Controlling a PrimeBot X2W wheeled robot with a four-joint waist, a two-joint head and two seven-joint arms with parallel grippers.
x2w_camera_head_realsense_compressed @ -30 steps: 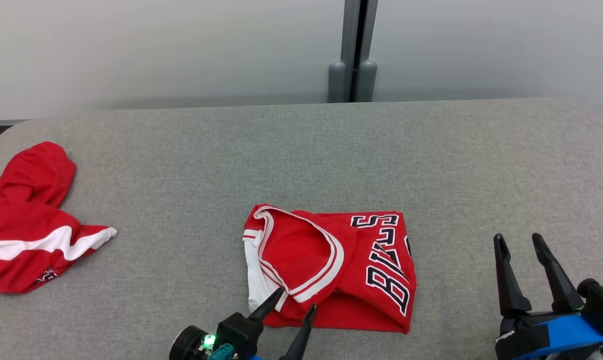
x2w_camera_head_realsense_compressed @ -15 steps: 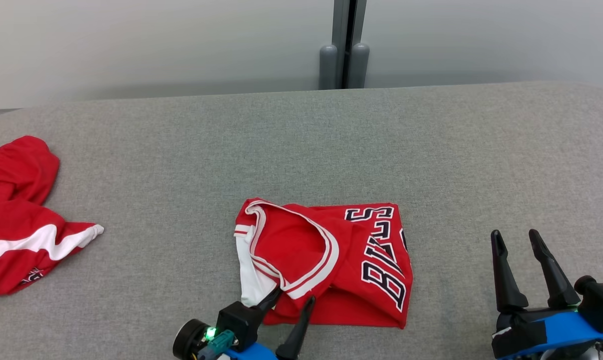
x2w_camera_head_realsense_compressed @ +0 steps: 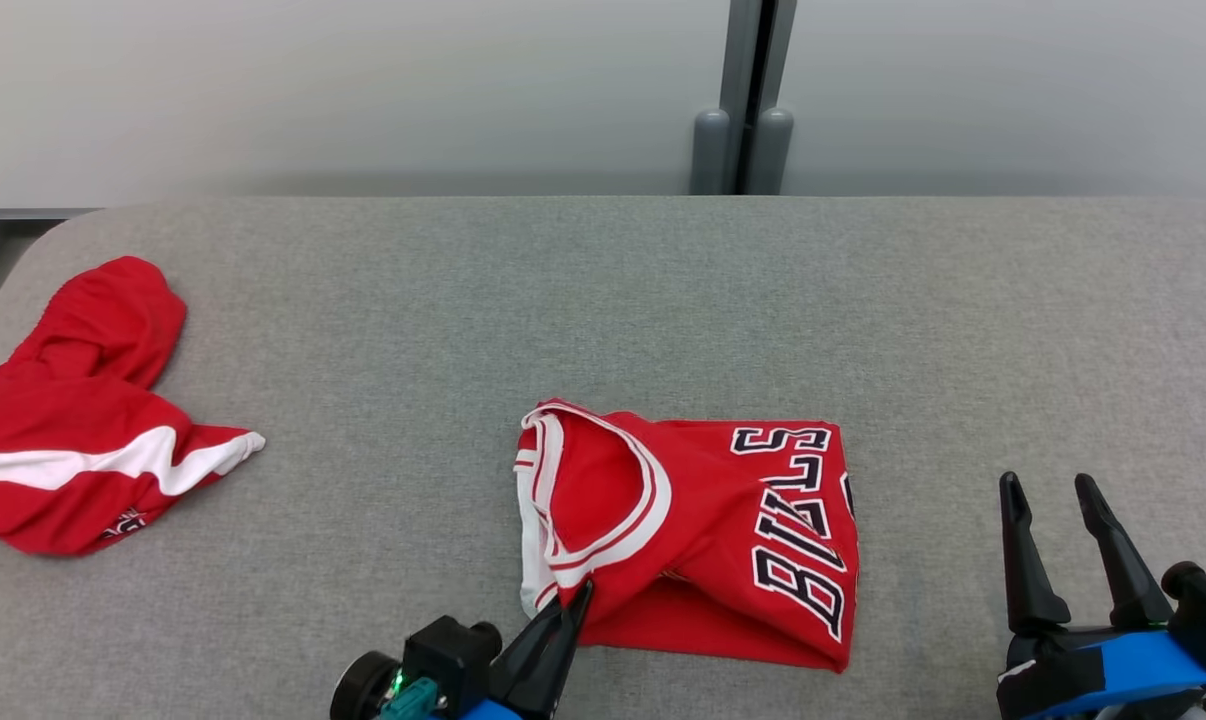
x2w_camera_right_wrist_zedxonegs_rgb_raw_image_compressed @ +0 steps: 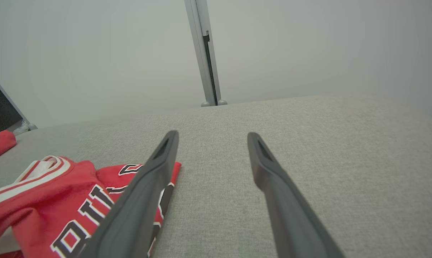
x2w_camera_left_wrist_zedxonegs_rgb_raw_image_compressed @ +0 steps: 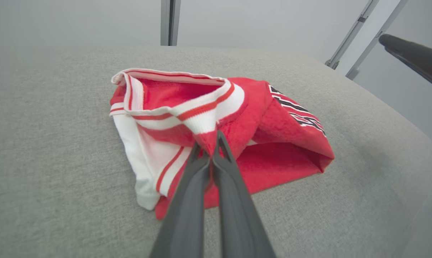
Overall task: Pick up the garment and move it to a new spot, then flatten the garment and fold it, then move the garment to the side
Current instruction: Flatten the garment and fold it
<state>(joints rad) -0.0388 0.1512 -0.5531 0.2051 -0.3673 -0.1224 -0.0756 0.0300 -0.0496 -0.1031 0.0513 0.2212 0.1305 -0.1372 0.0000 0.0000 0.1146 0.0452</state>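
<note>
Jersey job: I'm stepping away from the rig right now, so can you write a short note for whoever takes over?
Left gripper: jaws shut on the striped trim at the near edge of the jersey.
Right gripper: jaws open, holding nothing, apart from the jersey on its left.
Jersey: lies as a compact folded packet on the grey table, front centre. A second red garment lies crumpled at the left end.
Done: folding looks mostly finished, but the collar is still bunched.
Left: flatten the collar, then carry the jersey to the side and release it.
</note>
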